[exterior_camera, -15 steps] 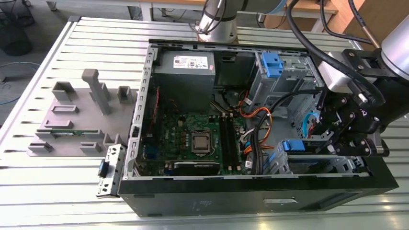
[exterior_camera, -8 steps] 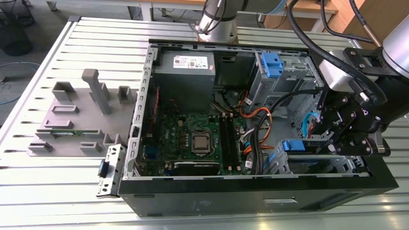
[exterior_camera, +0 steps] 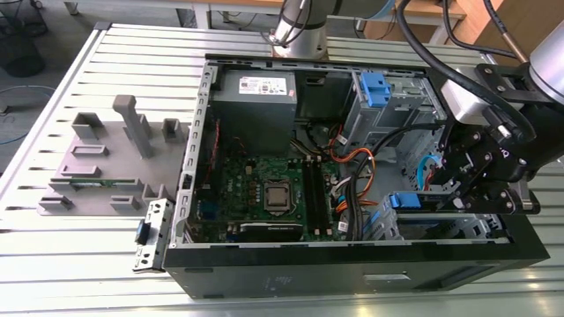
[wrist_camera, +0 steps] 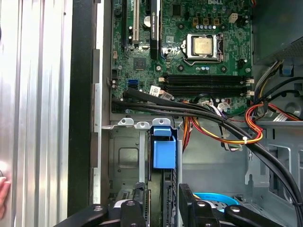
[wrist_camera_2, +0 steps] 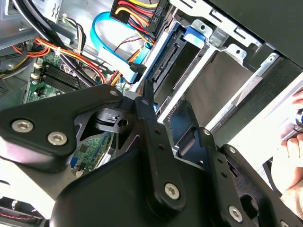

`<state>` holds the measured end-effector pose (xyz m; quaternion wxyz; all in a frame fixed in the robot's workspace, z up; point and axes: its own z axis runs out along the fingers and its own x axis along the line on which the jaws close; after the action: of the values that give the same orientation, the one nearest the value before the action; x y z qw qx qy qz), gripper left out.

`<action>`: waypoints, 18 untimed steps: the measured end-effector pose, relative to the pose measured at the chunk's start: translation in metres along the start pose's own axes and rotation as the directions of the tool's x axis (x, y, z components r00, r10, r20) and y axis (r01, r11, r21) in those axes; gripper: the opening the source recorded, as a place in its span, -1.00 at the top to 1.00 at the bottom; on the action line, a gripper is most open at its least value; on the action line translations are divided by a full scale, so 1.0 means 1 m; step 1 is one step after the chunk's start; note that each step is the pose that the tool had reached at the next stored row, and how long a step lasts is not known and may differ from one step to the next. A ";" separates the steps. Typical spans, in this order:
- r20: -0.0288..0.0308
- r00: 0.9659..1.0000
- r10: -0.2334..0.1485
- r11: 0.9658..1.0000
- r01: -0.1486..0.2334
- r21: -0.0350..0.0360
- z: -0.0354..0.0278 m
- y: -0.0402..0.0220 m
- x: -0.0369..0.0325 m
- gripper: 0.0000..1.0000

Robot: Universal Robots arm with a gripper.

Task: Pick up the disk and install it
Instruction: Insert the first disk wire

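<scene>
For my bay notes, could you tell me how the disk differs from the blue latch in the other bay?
The disk sits in the front bay; the latch in the bay by the power supply. The disk is at the gripper; the latch is well away from it. Both show blue plastic.

One open computer case (exterior_camera: 264, 277), one motherboard (exterior_camera: 264, 191), one grey power supply (exterior_camera: 255, 99), one grey fixture plate (exterior_camera: 105, 165), one gripper (exterior_camera: 480, 181).
</scene>
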<state>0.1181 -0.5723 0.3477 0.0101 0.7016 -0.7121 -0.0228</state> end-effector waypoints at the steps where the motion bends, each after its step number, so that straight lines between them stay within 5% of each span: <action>1: 0.000 1.000 0.000 1.000 0.000 0.000 0.0000 0.0000 0.0000 0.16; 8: 0.000 1.000 0.000 1.000 0.000 0.000 -0.0043 0.0002 -0.0001 0.16; 18: 0.000 1.000 0.000 1.000 0.000 0.000 -0.0185 0.0008 -0.0003 0.16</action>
<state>0.1181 -0.5724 0.3662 0.0100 0.7016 -0.7121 -0.0229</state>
